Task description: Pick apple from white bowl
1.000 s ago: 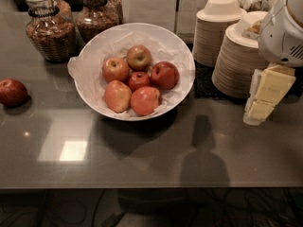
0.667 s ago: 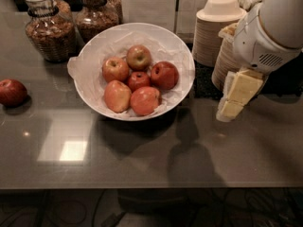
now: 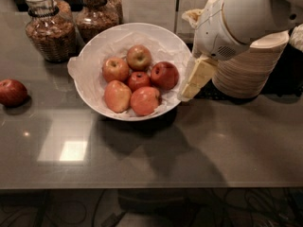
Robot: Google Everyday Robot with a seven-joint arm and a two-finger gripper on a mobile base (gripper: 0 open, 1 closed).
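Note:
A large shallow white bowl [image 3: 158, 36] lined with crinkled white paper sits at the middle back of the dark counter. It holds several red and yellow apples, among them one at the right [image 3: 164, 74] and one at the front [image 3: 145, 100]. My gripper [image 3: 188, 92], cream-coloured, hangs from the white arm [image 3: 236, 18]. It is at the bowl's right rim, just right of the right-hand apple and well above the counter. It holds nothing that I can see.
A lone red apple [image 3: 12, 92] lies on the counter at the far left. Two glass jars [image 3: 49, 32] [image 3: 97, 13] stand behind the bowl on the left. Stacked beige paper bowls [image 3: 251, 67] stand at the right, partly behind the arm. The counter's front edge [image 3: 151, 186] runs across below.
The arm and gripper have moved left from the right side of the view, past the stacked paper bowls, to the white bowl's right rim. The apples have not moved.

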